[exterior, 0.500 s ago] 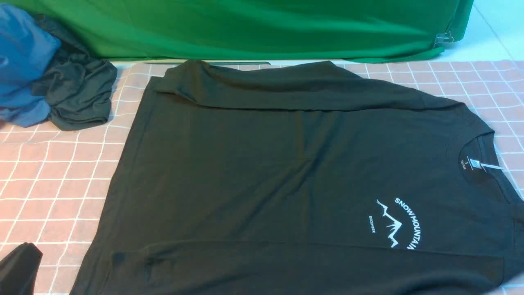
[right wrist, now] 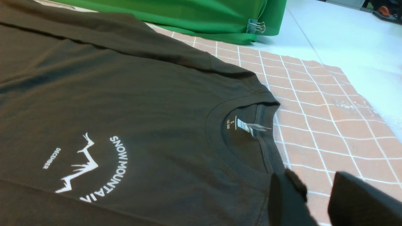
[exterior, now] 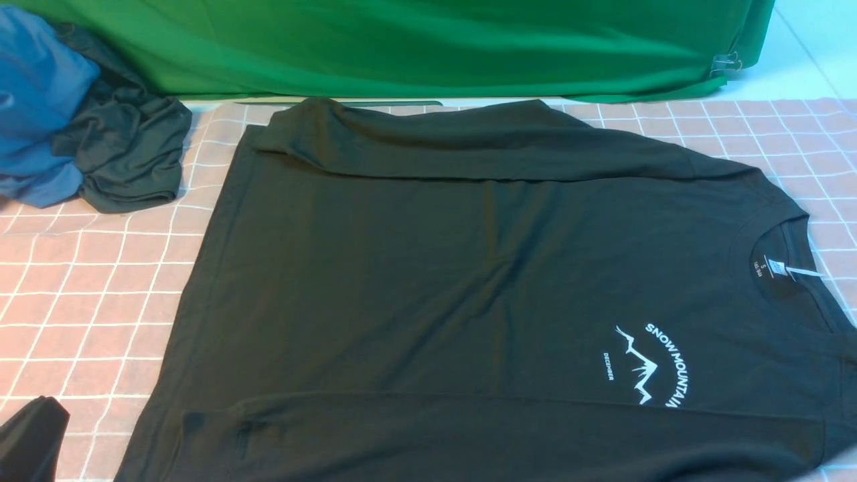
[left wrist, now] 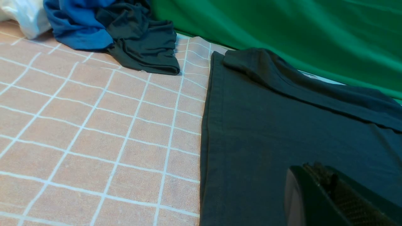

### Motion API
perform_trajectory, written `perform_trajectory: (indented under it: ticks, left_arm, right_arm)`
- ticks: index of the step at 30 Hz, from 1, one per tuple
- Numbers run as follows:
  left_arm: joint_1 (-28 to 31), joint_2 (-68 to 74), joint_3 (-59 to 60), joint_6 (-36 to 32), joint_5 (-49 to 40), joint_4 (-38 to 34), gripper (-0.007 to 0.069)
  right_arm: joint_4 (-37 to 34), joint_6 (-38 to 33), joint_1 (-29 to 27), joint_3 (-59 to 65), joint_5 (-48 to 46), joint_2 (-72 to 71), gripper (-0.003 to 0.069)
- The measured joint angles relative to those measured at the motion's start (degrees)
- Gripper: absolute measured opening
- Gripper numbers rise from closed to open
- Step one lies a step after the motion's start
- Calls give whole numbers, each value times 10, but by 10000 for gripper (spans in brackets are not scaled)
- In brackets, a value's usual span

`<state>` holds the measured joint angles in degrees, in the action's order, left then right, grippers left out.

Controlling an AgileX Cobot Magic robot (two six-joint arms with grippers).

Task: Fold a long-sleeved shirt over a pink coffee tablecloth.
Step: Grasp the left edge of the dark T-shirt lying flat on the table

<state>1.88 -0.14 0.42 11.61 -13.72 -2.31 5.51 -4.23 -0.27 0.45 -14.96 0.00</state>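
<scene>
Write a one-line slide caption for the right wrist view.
Right gripper, jaws apart, near the collar of the black SNOW MOUNTAIN long-sleeved shirt spread on the pink gridded tablecloth, green backdrop behind.

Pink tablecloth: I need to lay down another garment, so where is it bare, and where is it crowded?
The widest bare patch of the pink tablecloth lies left of the black shirt, nearer than the blue garment and dark grey-green garment. A narrower strip shows right of the collar. The far-left corner is crowded; the shirt covers the middle.
</scene>
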Motion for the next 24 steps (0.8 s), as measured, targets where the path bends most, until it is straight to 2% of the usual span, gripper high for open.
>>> perform_trajectory:
  ticks: [11,18,24]
  left_arm:
    - [0,0,0,0,1,6,15]
    - [0,0,0,0,61,13,15]
    - [0,0,0,0,67,19,15]
  right_arm:
    - [0,0,0,0,0,0,247]
    - [0,0,0,0,1,0,247]
    - [0,0,0,0,15,0,247]
